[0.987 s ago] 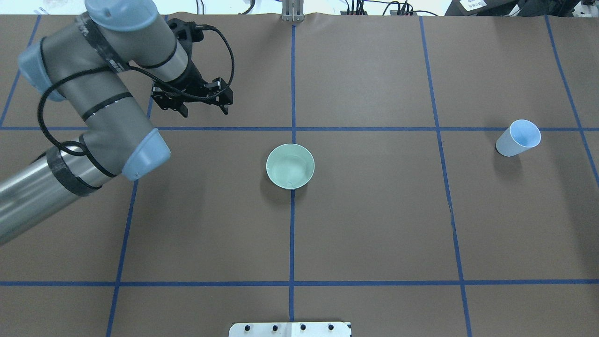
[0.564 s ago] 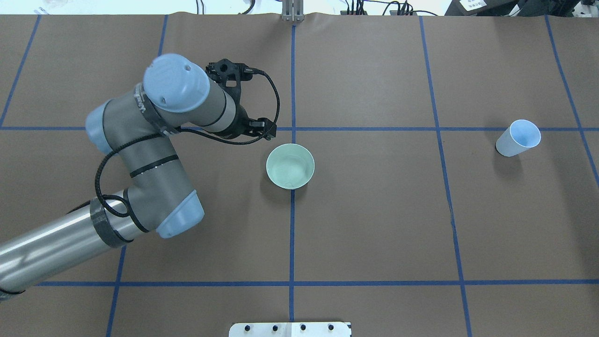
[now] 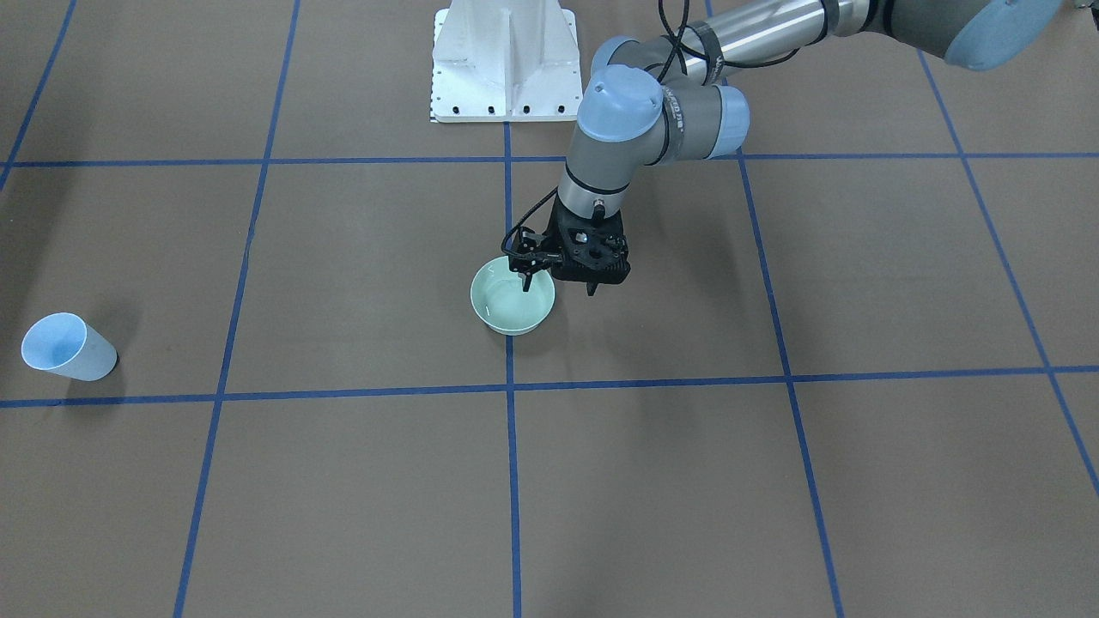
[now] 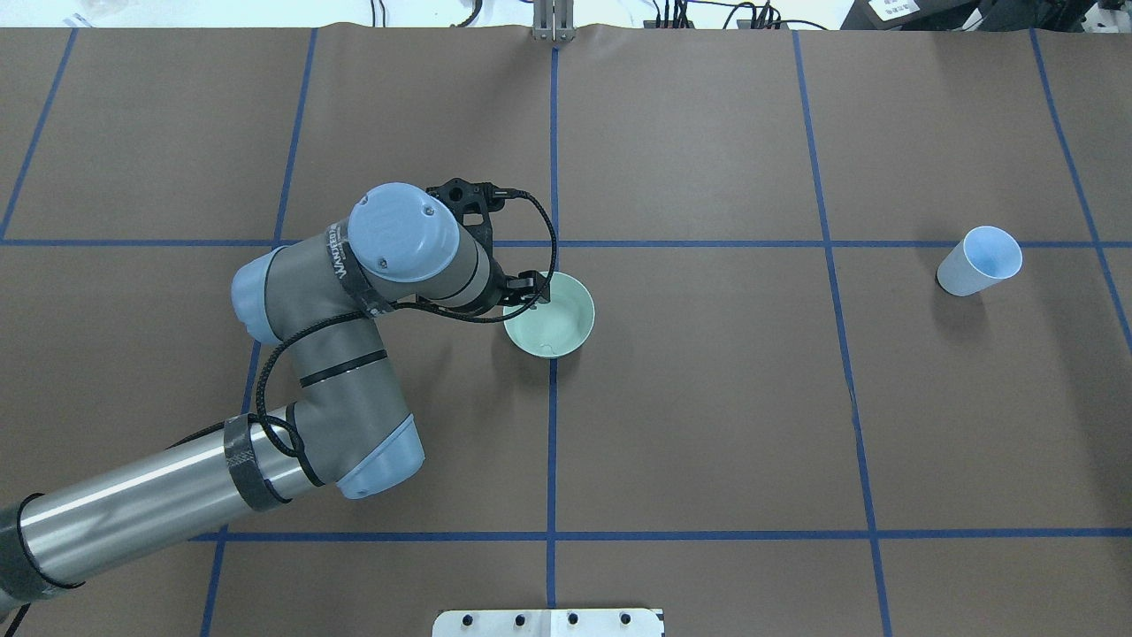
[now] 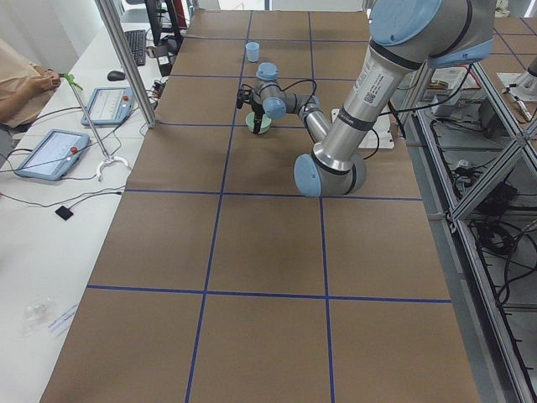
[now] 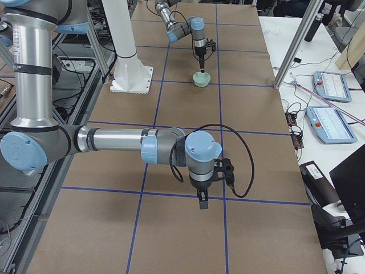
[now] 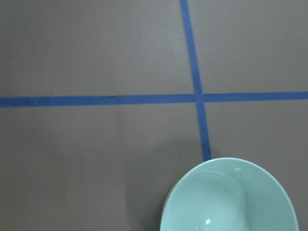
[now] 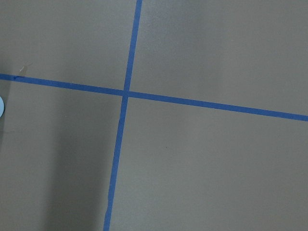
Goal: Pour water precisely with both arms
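A pale green bowl (image 4: 555, 323) stands at the table's middle and also shows in the front view (image 3: 506, 311) and the left wrist view (image 7: 231, 202). My left arm (image 4: 327, 354) reaches in from the left. Its gripper (image 3: 558, 287) is open and points down at the bowl's rim on my left. One finger (image 3: 527, 276) is over the bowl's inside and the other is outside it. A pale blue cup (image 4: 980, 261) stands far to the right. My right gripper (image 6: 202, 200) hangs over bare table in the right side view only, so I cannot tell whether it is open.
The white pedestal (image 3: 505, 60) stands at the robot's edge of the table. Blue tape lines (image 4: 553, 133) divide the brown table cover. Tablets (image 6: 329, 85) and cables lie on the side bench across from the robot. A person's arm (image 5: 25, 80) rests there.
My left arm has swung from the back left toward the middle. Its gripper has come down at the bowl's rim. The bowl and the cup have not moved.
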